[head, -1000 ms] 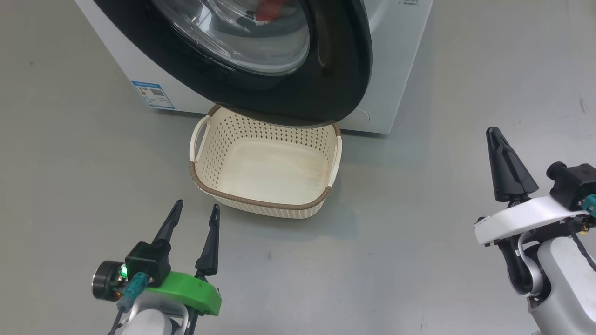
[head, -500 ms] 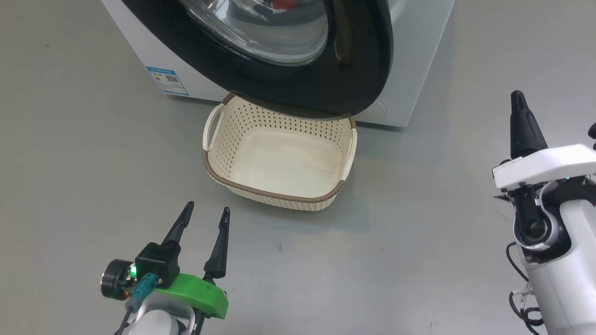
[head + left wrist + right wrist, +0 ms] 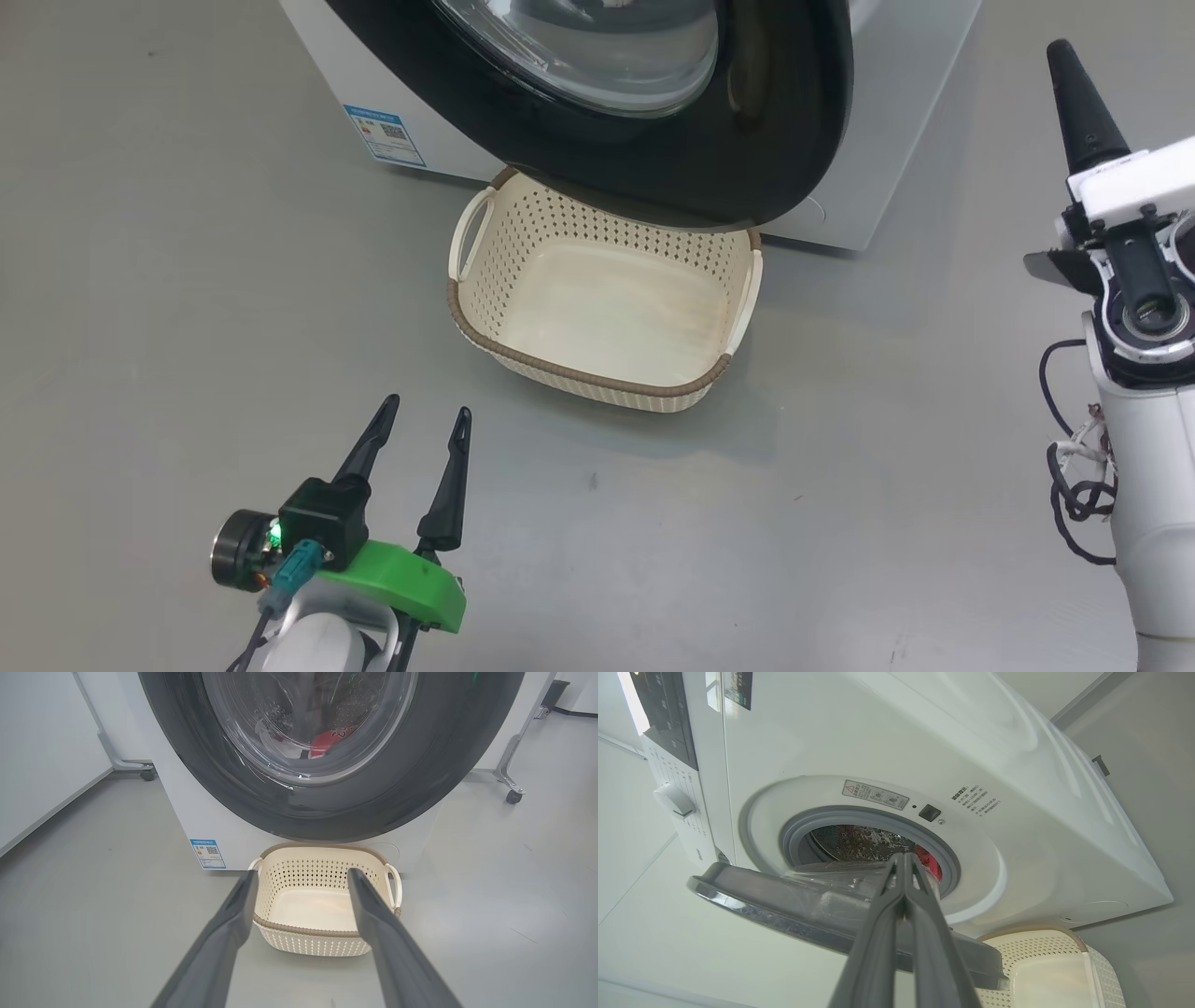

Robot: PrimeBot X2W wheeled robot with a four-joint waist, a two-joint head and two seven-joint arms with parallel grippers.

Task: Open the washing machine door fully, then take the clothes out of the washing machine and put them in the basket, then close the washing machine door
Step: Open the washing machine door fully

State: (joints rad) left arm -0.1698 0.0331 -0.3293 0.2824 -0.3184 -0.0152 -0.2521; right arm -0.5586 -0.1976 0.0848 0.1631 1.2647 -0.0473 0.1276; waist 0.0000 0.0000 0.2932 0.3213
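Head view: the left gripper point(image 3: 427, 407) hangs spread wide over smooth grey floor point(image 3: 187, 280). Just ahead to its right, the basket point(image 3: 579, 372) sits on that floor under the swung-out washing machine door point(image 3: 794, 140). The right gripper point(image 3: 1061, 49), fingers pinched together and holding nothing, is raised beside the washing machine point(image 3: 906, 112). Red clothes point(image 3: 327, 743) show through the door glass.

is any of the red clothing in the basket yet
No, the basket has a bare cream floor, and the red clothes lie inside the washing machine.
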